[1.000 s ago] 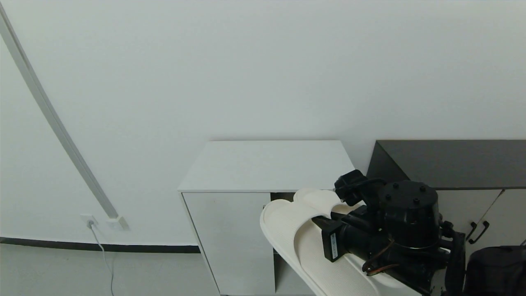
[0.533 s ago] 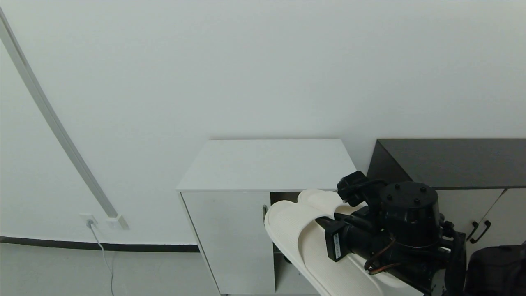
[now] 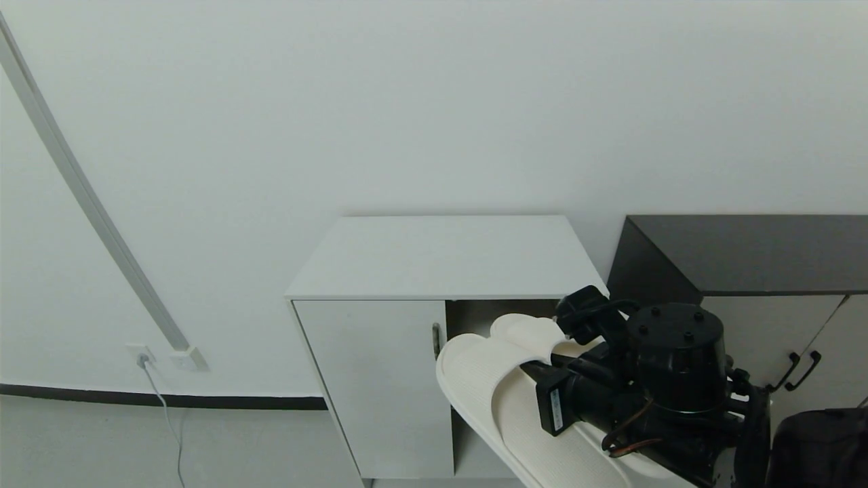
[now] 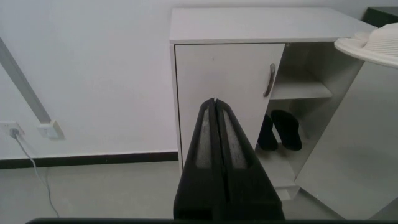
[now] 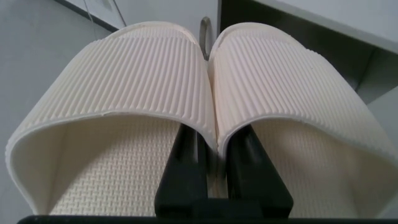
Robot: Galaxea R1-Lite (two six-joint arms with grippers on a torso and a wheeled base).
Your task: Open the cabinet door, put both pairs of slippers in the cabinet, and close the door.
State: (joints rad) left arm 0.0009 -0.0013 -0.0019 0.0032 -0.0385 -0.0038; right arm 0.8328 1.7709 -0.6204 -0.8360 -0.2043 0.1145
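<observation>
Two cream slippers (image 5: 130, 81) (image 5: 286, 81), two black slippers (image 4: 268, 132) (image 4: 290, 129), one white cabinet (image 3: 434, 257), one dark cabinet (image 3: 746, 254), one cable (image 3: 165, 407).

**Cream slippers (image 3: 488, 386) held up before open cabinet (image 3: 441, 257)**

Lower centre of the head view: low white cabinet with a flat top, set against the wall. Left door (image 3: 376, 386) closed, with a slim upright metal handle (image 3: 435, 339) at its inner edge. Right door (image 4: 351, 149) swung wide open, at the right of the left wrist view. Inside, a white shelf (image 4: 301, 90) partway up. Below it, on the cabinet floor, a pair of black slippers (image 4: 280, 129) side by side.

Lower right of the head view: the ribbed cream pair, side by side and touching, tilted with toes up towards the opening. Pinched together at the inner strap edges by the right gripper (image 5: 217, 158), one of its fingers (image 5: 180, 180) under each strap.
</observation>
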